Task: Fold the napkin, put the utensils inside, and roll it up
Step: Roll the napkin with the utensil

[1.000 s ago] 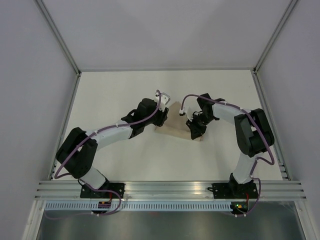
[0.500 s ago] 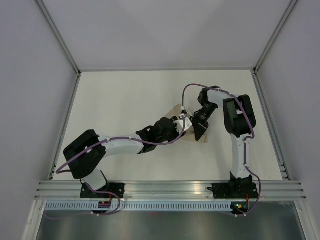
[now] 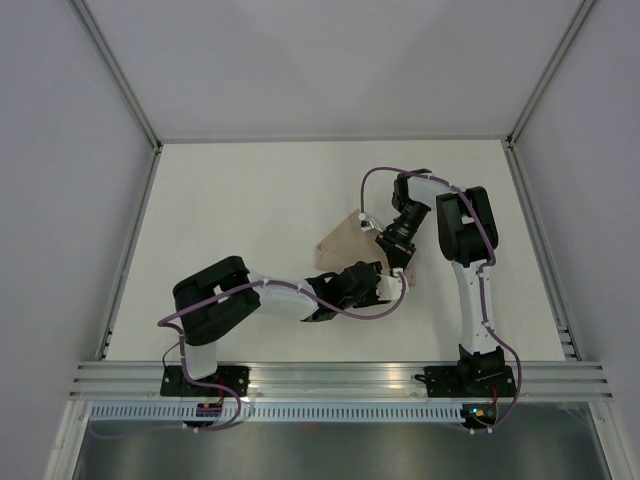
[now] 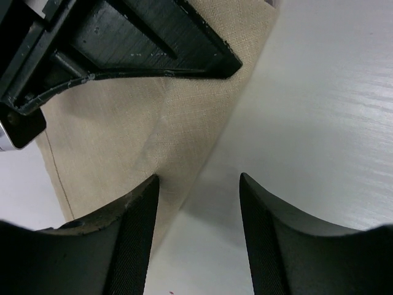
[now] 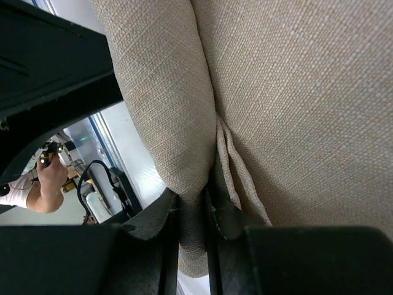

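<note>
The beige napkin (image 3: 340,242) lies folded at mid-table, and part of it is raised under my right gripper. My right gripper (image 3: 395,252) is shut on a bunched fold of the napkin (image 5: 184,92), with cloth pinched between its fingers (image 5: 195,206). My left gripper (image 3: 385,290) is open, low over the table at the napkin's near edge. In the left wrist view its jaws (image 4: 198,181) straddle the cloth's edge (image 4: 153,123), the left finger over the cloth and the right finger over bare table. The pink fork is not in view.
The white table (image 3: 230,200) is walled by grey panels. A metal rail (image 3: 340,375) runs along the near edge with both arm bases. The right gripper's black body (image 4: 135,37) is just beside the left gripper's jaws.
My left arm has swung from the napkin's left side round to its near right edge. My right gripper has shifted slightly, still holding the cloth, and the napkin has bunched up leftward.
</note>
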{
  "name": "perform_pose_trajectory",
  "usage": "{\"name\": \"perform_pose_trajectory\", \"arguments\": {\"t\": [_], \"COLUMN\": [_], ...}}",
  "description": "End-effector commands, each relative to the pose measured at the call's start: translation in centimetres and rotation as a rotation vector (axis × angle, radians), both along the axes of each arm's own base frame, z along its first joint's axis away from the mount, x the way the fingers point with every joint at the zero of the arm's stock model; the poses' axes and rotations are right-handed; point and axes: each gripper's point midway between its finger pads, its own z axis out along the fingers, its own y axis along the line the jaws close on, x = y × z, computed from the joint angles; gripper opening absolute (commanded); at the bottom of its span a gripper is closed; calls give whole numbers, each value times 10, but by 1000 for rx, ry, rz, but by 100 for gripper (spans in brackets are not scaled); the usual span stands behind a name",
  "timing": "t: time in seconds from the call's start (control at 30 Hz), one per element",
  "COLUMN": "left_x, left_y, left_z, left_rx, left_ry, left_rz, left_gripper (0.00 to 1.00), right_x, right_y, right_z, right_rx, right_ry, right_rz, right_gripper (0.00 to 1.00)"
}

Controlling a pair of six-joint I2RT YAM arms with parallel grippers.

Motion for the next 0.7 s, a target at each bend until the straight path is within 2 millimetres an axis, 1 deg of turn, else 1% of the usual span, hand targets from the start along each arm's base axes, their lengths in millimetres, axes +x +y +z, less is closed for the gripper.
{"name": "perform_pose_trajectory", "arguments": {"t": [0.0, 0.03, 0.07, 0.23, 0.3, 0.37, 0.4, 0.43, 0.5, 0.53, 0.6, 0.67], "left_x": [13, 12, 11, 10, 7, 5, 5, 4, 2, 0, -2, -5], "left_y": [-21, -23, -24, -31, -30, -32, -30, -30, -27, -26, -21, -19], "left_z": [17, 16, 10, -3, -15, -22, -26, -28, -35, -38, -42, -45], "left_rx": [-22, -19, -6, 14, 47, 61, 73, 74, 91, 91, 103, 99], "left_ry": [-96, -97, -93, -62, -39, -10, -4, 9, 33, 53, 83, 123], "left_rz": [-32, -39, -44, -63, -69, -73, -73, -71, -71, -71, -70, -77], "left_gripper": [61, 69, 69, 67, 63, 56, 51, 39, 28, 20, 11, 2], "right_x": [14, 16, 16, 17, 15, 13, 12, 13, 11, 12, 11, 13], "right_y": [-29, -28, -28, -26, -24, -21, -20, -19, -17, -14, -11, -6], "right_z": [-43, -43, -43, -44, -44, -42, -42, -39, -38, -33, -30, -21], "right_rx": [-106, -105, -105, -103, -94, -77, -72, -65, -51, -36, -21, 11], "right_ry": [-86, -86, -84, -76, -69, -63, -59, -65, -61, -69, -72, -93], "right_rz": [133, 131, 129, 122, 115, 103, 100, 99, 92, 84, 74, 55], "right_gripper": [24, 24, 24, 24, 24, 26, 26, 27, 29, 32, 36, 44]}}
